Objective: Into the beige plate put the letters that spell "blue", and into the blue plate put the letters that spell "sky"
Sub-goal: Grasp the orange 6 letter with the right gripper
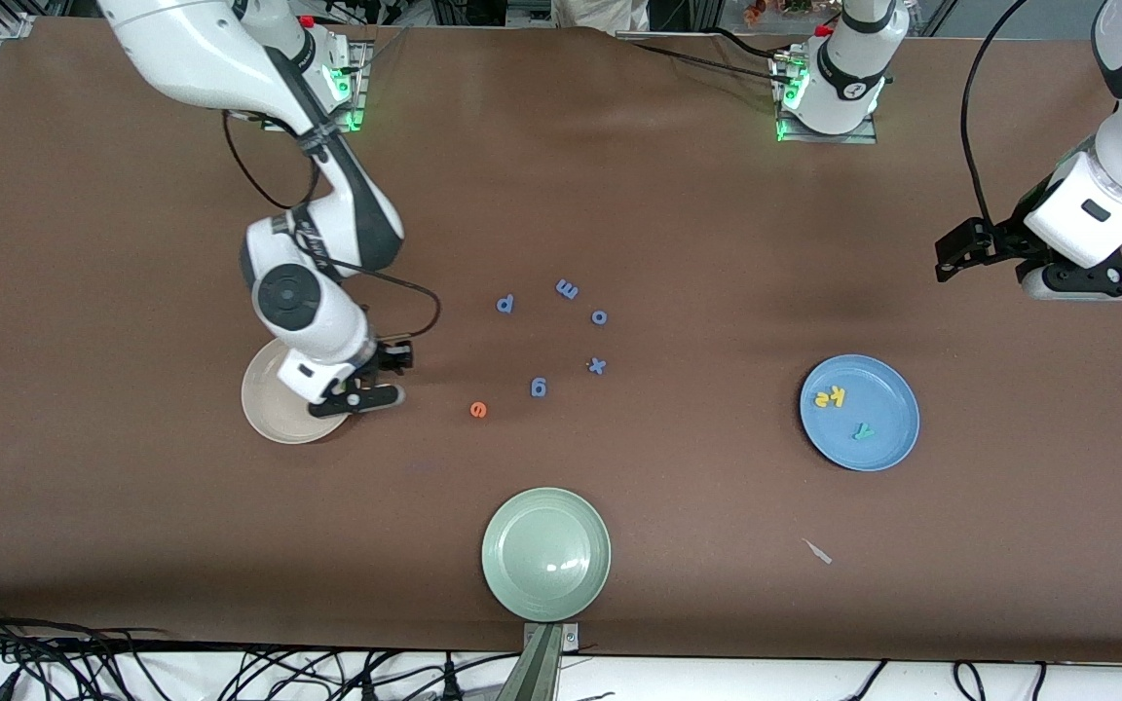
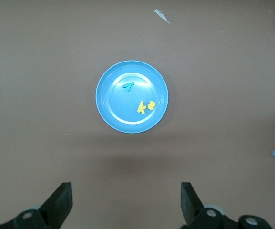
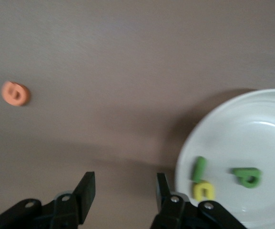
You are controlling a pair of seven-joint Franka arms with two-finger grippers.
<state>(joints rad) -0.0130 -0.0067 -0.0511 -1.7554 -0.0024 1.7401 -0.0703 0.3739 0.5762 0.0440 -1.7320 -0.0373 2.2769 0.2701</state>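
The beige plate (image 1: 264,401) lies toward the right arm's end of the table. In it lie a green l (image 3: 198,168), a yellow u (image 3: 203,190) and an olive-green b (image 3: 247,176) on the beige plate (image 3: 261,129). My right gripper (image 1: 366,394) (image 3: 125,191) hangs open and empty beside that plate's rim. An orange e (image 1: 478,410) (image 3: 16,93) lies on the table apart from it. The blue plate (image 1: 887,443) (image 2: 120,109) holds a yellow k (image 2: 142,108), a yellow s (image 2: 150,105) and a teal y (image 1: 863,430) (image 2: 128,86). My left gripper (image 1: 1102,279) (image 2: 127,200) waits open, high up.
Small blue letters p (image 1: 505,304), m (image 1: 567,288), o (image 1: 599,316), x (image 1: 597,366) and g (image 1: 539,387) lie mid-table. A pale green plate (image 1: 546,555) sits near the front edge. A small pale scrap (image 1: 817,551) lies nearer the camera than the blue plate.
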